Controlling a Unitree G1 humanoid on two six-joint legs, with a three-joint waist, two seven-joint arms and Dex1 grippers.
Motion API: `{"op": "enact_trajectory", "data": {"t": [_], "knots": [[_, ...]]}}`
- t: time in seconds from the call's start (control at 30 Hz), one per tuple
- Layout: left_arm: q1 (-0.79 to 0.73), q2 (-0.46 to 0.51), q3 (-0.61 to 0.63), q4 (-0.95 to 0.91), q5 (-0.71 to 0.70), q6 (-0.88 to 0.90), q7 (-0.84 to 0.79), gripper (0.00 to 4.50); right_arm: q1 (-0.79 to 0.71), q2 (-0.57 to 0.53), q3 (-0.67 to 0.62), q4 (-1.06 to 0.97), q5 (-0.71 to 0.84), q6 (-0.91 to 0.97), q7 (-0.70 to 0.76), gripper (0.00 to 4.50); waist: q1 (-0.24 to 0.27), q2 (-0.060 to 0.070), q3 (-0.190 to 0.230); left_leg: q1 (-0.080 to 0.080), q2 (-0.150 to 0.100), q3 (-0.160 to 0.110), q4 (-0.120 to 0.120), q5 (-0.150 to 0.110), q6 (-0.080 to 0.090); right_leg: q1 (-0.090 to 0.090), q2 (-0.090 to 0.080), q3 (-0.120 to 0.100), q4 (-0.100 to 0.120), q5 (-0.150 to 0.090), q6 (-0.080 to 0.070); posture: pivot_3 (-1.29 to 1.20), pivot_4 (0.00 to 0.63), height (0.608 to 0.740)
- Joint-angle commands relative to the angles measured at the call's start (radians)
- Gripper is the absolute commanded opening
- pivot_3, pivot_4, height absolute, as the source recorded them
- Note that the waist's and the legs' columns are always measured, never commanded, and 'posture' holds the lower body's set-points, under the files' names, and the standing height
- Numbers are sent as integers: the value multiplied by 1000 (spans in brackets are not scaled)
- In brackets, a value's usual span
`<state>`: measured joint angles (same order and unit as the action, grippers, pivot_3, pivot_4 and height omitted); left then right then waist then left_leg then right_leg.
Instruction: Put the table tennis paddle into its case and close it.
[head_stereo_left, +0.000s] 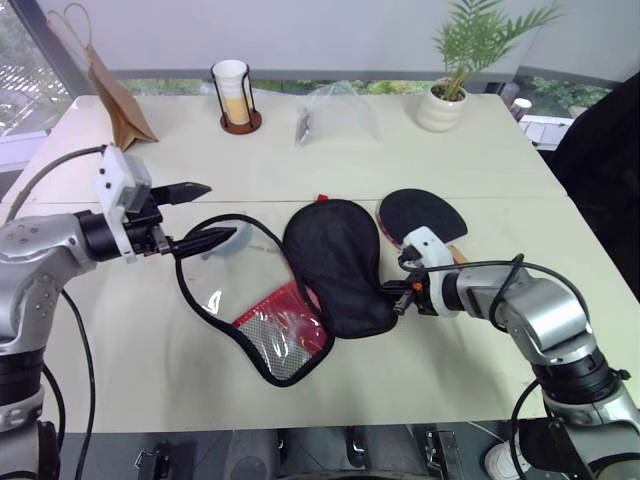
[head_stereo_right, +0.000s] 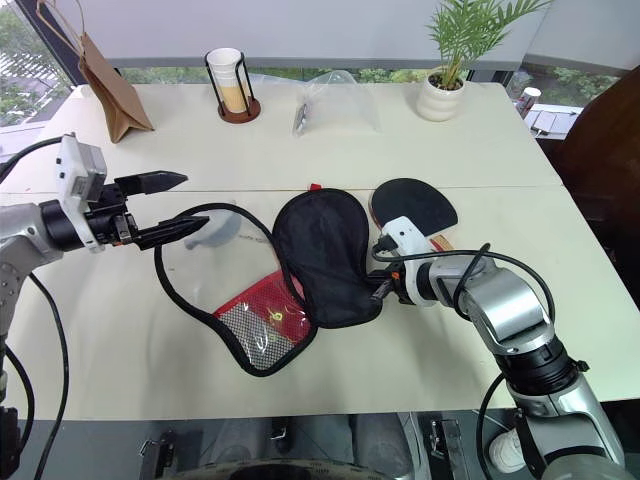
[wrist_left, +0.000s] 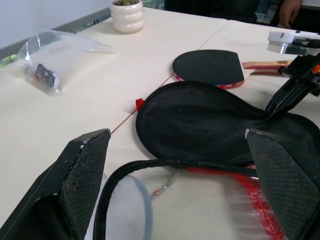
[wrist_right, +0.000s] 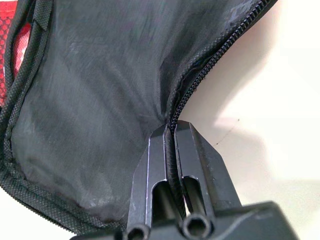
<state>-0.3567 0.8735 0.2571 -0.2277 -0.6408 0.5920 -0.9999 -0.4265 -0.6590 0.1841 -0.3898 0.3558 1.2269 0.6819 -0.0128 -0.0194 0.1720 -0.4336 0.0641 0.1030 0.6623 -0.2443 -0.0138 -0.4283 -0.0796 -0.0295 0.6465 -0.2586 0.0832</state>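
No writing can be read anywhere; a small dark item inside the clear bag (wrist_left: 47, 60) may carry print, but it is too blurred to tell.

The case (head_stereo_left: 335, 265) lies unzipped in the middle of the table (head_stereo_left: 150, 370), its black flap folded over and its red mesh panel spread toward the robot. The paddle (head_stereo_left: 425, 215) rests flat just beyond and to the right of the case, outside it, its blade close to the case's rim and its handle pointing away to the right.

The right gripper (wrist_right: 172, 137) is pinched closed on the zipper edge of the case's black flap, at the case's right side. The right wrist view gives this grip plainly: the zip teeth run straight in between the two fingers. The head views only hint at it.

The left gripper (head_stereo_left: 205, 213) hangs to the left of the case with its fingers spread wide and nothing between them. The left wrist view looks through these fingers across the case to the paddle, the bag and a white plant pot (wrist_left: 126, 16) far behind.

A cup holder (head_stereo_left: 238, 97) and a paper bag (head_stereo_left: 118, 95) stand well behind the case, to the left.
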Motion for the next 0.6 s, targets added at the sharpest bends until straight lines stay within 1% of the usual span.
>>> {"op": "enact_trajectory", "data": {"t": [0.03,0.1,0.2,0.33,0.37,0.43,0.47,0.6], "knots": [[-10,3,7,-14,2,-24,-4,4500,1,2,-16,-19,9,-8,-18,30,0,0,0,0,0,0,0,0,0,0,0,0,0,0,0,0,150,734],[-11,3,5,-13,2,-25,-4,4500,-3,1,-24,-21,15,-8,-24,30,0,0,0,0,0,0,0,0,0,0,0,0,0,0,0,0,150,734],[-9,1,0,-16,2,-25,-2,4500,-9,-1,-47,-25,33,-7,-24,849,0,0,0,0,0,0,0,0,0,0,0,0,0,0,0,0,150,734],[-8,2,0,-20,-1,-23,-2,4500,-26,-45,-49,-34,29,-20,-16,2862,0,0,0,0,0,0,0,0,0,0,0,0,0,0,0,0,150,734],[-9,1,-1,-19,-1,-22,-1,4500,-34,-82,-56,-35,26,-43,7,3254,1,0,0,0,0,0,0,0,0,0,0,0,0,0,0,0,150,734],[-10,1,-1,-19,-2,-22,-2,4500,-55,-149,-90,-33,35,-71,49,4282,2,0,0,0,0,0,0,0,0,0,0,0,0,0,0,0,150,734],[-12,0,-3,-17,-1,-22,-3,4500,-66,-179,-108,-29,40,-78,64,4449,1,0,0,0,0,0,0,0,0,0,0,0,0,0,0,0,150,734],[-24,-6,-17,-8,1,-24,-7,4500,-103,-240,-178,8,46,-69,68,4449,0,0,0,-1,0,0,0,0,0,0,0,0,-1,0,0,0,150,734]]}}
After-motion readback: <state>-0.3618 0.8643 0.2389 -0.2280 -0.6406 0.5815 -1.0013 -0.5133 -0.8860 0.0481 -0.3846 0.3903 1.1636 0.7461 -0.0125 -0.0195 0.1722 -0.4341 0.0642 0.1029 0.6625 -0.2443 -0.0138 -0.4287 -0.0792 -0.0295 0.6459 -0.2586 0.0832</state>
